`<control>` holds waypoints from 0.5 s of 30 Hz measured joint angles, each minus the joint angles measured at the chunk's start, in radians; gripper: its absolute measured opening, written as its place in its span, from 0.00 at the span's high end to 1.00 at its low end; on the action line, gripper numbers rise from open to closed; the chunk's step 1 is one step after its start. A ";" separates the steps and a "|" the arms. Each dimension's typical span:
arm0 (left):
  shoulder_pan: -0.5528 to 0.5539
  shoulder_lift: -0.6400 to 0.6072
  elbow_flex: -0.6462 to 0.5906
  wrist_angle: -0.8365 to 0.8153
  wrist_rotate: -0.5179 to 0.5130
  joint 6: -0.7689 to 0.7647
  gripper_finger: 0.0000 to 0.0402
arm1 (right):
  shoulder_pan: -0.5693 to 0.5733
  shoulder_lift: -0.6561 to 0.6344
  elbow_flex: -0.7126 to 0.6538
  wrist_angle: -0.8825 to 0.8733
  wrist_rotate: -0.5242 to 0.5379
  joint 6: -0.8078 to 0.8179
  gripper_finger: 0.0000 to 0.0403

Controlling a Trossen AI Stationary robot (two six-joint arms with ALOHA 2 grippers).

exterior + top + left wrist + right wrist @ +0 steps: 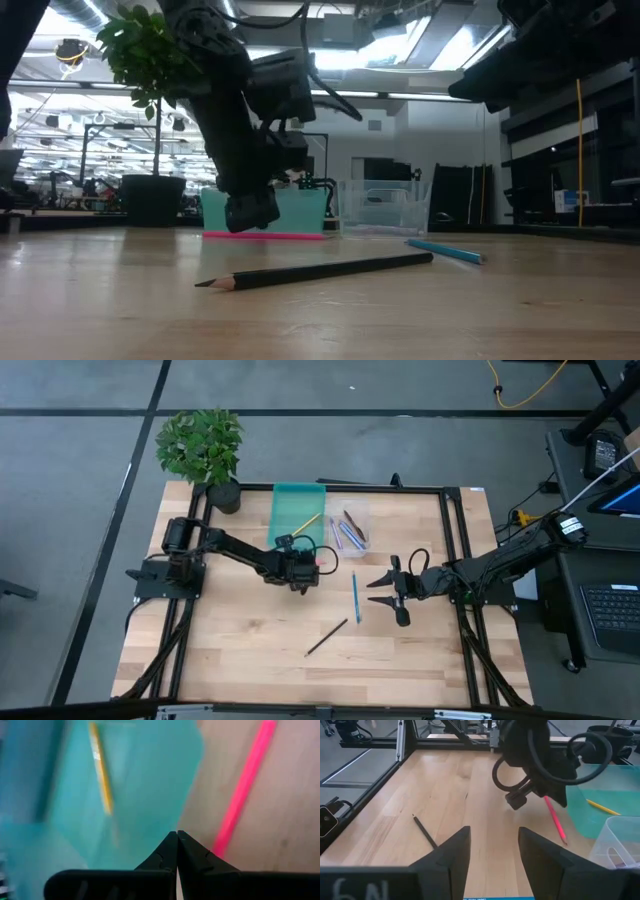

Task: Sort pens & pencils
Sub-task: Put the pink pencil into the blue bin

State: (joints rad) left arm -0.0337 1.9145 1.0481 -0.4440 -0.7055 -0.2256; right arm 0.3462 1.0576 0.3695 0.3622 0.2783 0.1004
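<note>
My left gripper (304,582) hangs shut a little above the table (240,620), just off the near end of the teal tray (297,510), with nothing between its fingers. A pink pen (243,785) lies flat on the wood beside it, close to the tray. One yellow pencil (101,767) lies in the teal tray. A blue pen (355,597) and a black pencil (327,637) lie loose on the table. My right gripper (385,592) waits open to the right of the blue pen, holding nothing.
A clear tray (350,525) holding a few pens stands right of the teal one. A potted plant (205,450) sits at the far left corner. A black frame (450,540) runs round the table. Bare wood lies toward the near edge.
</note>
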 joint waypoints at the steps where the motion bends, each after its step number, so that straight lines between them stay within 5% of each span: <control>1: 0.005 0.003 0.000 0.007 0.031 0.000 1.00 | 0.000 0.000 0.000 0.000 0.000 0.000 0.59; 15: -0.027 0.042 0.005 -0.013 0.134 -0.017 1.00 | 0.000 0.000 0.000 0.000 0.000 0.000 0.59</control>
State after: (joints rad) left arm -0.0605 1.9568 1.0531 -0.4573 -0.5717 -0.2425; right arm 0.3462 1.0576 0.3695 0.3622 0.2779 0.1005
